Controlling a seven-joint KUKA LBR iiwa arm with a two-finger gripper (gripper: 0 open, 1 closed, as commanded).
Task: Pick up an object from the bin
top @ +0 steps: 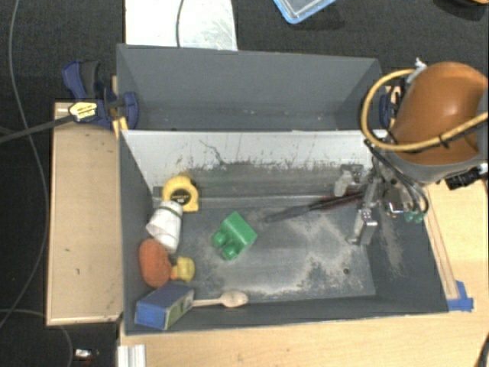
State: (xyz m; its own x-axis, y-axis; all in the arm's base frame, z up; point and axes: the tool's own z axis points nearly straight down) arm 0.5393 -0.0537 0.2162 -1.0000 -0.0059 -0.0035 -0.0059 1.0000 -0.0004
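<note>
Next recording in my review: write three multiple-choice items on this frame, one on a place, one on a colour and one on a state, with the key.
1. Where in the bin is the gripper?
A. Against the left wall
B. At the right side, by the dark thin stick
C. Over the near-left corner

2. What colour is the box in the near-left corner?
A. Blue
B. Red
C. White

3. How is the green toy block placed?
A. Lifted above the bin
B. Stacked on the box
C. Lying on the bin floor, apart from the gripper

Key:
1 B: the gripper stands at the right, near the stick's end.
2 A: the box's top and side are blue.
3 C: the block rests alone on the floor, well left of the gripper.
</note>
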